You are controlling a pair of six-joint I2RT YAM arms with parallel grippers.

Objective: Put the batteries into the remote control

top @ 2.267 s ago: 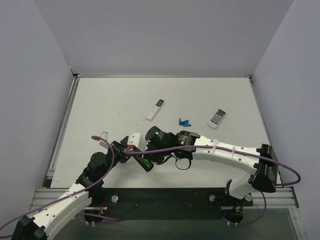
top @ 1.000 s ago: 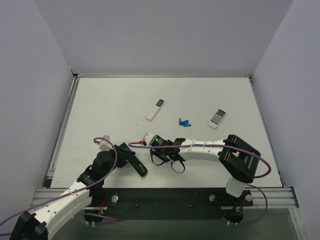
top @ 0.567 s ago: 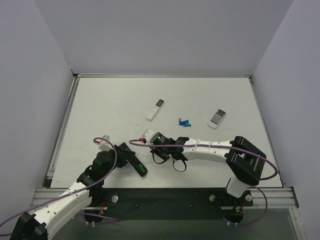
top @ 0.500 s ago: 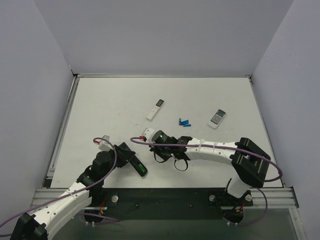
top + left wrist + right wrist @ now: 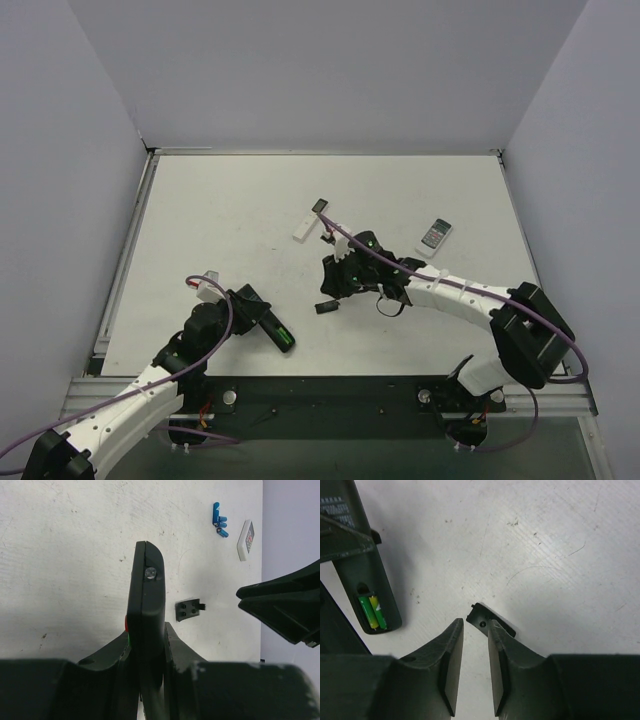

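left tool (image 5: 146,632) clamped on remote (image 5: 272,329), batteries (image 5: 374,612) in its open bay, cover (image 5: 327,307) on desk (image 5: 220,220) near remote — right tool (image 5: 475,624) just above cover, slightly open, empty

The remote control (image 5: 367,575) is seen in matt black plastic; the batteries (image 5: 374,612) within it are glossy; the table (image 5: 545,540) beside it is scuffed.

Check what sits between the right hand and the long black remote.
A small black plastic battery cover lies between the long black remote and the right hand, nearer the hand; the left wrist view shows it.
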